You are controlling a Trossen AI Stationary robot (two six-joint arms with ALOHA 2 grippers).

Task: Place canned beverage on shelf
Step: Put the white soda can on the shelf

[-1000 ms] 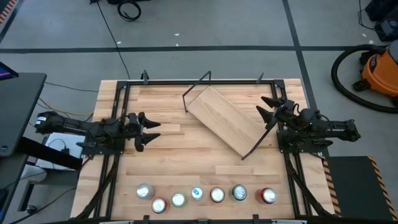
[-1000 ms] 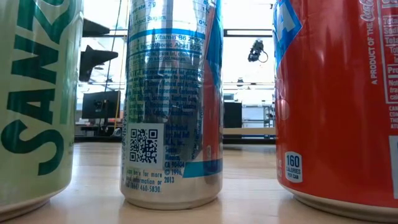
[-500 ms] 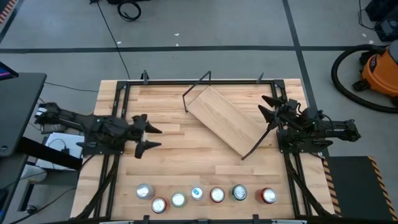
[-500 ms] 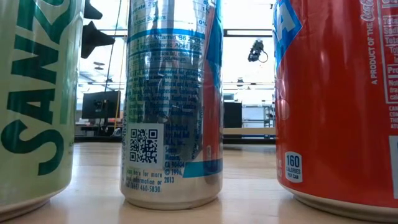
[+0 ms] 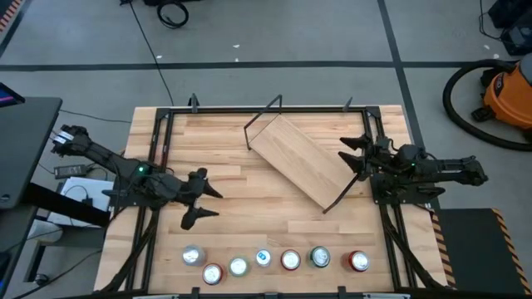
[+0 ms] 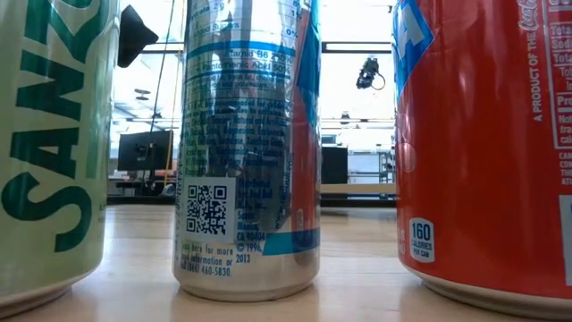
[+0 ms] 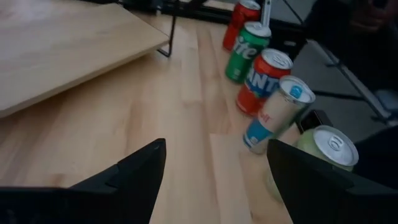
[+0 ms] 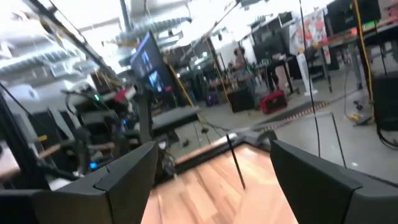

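Both hands open; left hand [image 5: 202,199] now nearer cans [image 5: 263,259].

We see the table [image 5: 274,208] evenly lit from overhead in the high view, with only thin, soft shadows under the arms. At table height, bright windows behind backlight the silver can [image 6: 246,143], whose metal shows streaky glare, and the room beyond is soft. The right wrist view is smeared with blur. The left wrist view is dimmer, its nearest can [image 7: 323,152] out of focus.
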